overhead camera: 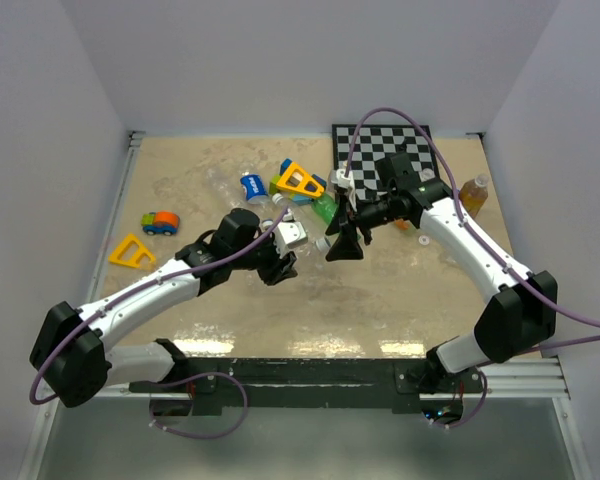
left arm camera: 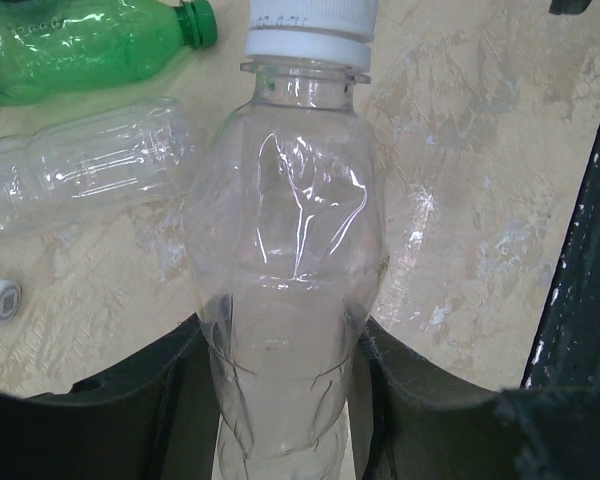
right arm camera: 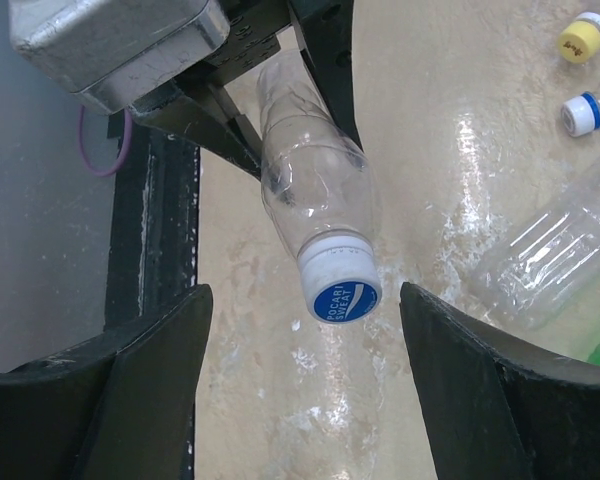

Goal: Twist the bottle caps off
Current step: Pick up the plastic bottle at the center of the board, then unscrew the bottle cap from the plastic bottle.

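Cap (right arm camera: 340, 290), white with a blue top, is screwed on the neck of the clear bottle (left arm camera: 285, 250). Left pincer (left arm camera: 280, 392) is clenched around that bottle's lower body. Right pincer (right arm camera: 305, 390) is released, its fingers either side of the cap and clear of it. A green bottle (left arm camera: 70, 40) lies on the surface (left arm camera: 460, 200) beside the clear bottle.

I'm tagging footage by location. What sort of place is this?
Probably a robot lab test cell: plain white walls box in one table, two robot arms sit at its near edge, and mixed props lie there, a toy car, a chessboard.
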You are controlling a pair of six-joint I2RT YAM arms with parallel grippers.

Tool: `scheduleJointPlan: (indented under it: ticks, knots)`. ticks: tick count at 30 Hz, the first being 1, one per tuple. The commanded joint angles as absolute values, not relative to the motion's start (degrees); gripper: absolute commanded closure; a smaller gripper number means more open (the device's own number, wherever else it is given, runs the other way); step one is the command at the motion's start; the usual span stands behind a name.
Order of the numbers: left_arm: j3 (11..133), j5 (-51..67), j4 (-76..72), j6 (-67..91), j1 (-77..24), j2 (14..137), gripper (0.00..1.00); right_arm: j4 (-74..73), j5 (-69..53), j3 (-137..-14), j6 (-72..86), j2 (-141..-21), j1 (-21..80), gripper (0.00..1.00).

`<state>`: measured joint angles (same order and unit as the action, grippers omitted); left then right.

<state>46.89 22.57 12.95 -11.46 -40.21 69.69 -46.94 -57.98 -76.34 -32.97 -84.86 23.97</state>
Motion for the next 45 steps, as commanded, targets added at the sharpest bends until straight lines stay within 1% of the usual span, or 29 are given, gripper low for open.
scheduleJointPlan:
  ticks: [1, 14, 17, 19, 22, 24, 26, 27, 30, 31, 33, 35, 37, 38, 41, 42, 43, 45]
  knots:
    - [47.11, 24.34, 10.55, -10.46, -40.34, 67.85, 1.0, -45.18, -58.8, -77.17, -31.99, -82.97, 24.08, 0.2]
    - [46.58, 25.84, 9.76, -10.63, -40.34, 66.88, 1.0, -44.74, -58.89, -77.08, -31.38, -82.35, 24.17, 0.2]
    - [46.58, 26.1, 9.58, -10.64, -40.25, 66.88, 1.0, -44.47, -59.15, -77.17, -30.94, -82.88, 24.43, 0.25]
    - [46.5, 26.02, 9.49, -10.72, -40.34, 66.8, 1.0, -44.39, -59.24, -77.26, -30.85, -83.23, 24.61, 0.3]
    - [46.58, 25.84, 9.49, -10.72, -40.25, 66.71, 1.0, -44.56, -59.5, -77.34, -30.76, -83.41, 24.78, 0.41]
    - [46.58, 25.75, 9.4, -10.81, -40.25, 66.53, 1.0, -44.56, -59.41, -77.26, -30.76, -83.32, 24.87, 0.45]
    - [46.49, 25.84, 9.23, -11.07, -40.34, 66.36, 1.0, -44.73, -59.59, -77.17, -31.02, -83.32, 24.96, 0.53]
    - [46.41, 25.84, 9.23, -11.16, -40.25, 66.1, 1.0, -45.17, -59.76, -77.25, -31.46, -83.32, 25.05, 0.58]
    - [45.97, 26.36, 8.88, -11.77, -40.25, 65.48, 1.0, -47.36, -60.73, -78.04, -34.44, -83.58, 25.4, 0.76]
    - [45.97, 26.8, 8.96, -12.21, -40.17, 65.13, 1.0, -48.59, -61.08, -78.48, -36.37, -83.85, 25.57, 0.83]
    - [45.79, 28.9, 8.88, -13.79, -40.17, 64.43, 1.0, -51.93, -61.08, -79.88, -41.28, -84.02, 26.1, 1.0]
    - [45.35, 32.24, 8.79, -15.81, -39.99, 63.55, 1.0, -58.06, -60.56, -81.55, -50.4, -84.11, 26.89, 1.0]
    - [44.83, 35.67, 8.79, -18.36, -39.9, 62.67, 1.0, -67.27, -59.77, -83.66, -68.02, -83.76, 27.94, 1.0]
    - [44.74, 36.9, 8.79, -19.24, -39.99, 62.23, 1.0, -67.93, -57.68, -83.58, -71.16, -82.11, 28.38, 1.0]
    - [44.65, 41.47, 9.4, -22.4, -39.81, 61.35, 1.0, -67.24, -50.3, -80.0, -91.51, -74.3, 29.35, 1.0]
    - [44.65, 43.05, 9.49, -23.37, -39.81, 61.26, 1.0, -64.36, -48.1, -78.68, -96.54, -72.01, 29.44, 1.0]
    - [44.91, 43.76, 9.58, -23.99, -39.81, 61.26, 1.0, -62.6, -45.55, -78.23, -98.51, -70.24, 29.53, 1.0]
    - [45.79, 44.99, 10.19, -24.69, -39.81, 61.52, 1.0, -62.67, -44.04, -80.93, -98.97, -71.01, 29.53, 1.0]
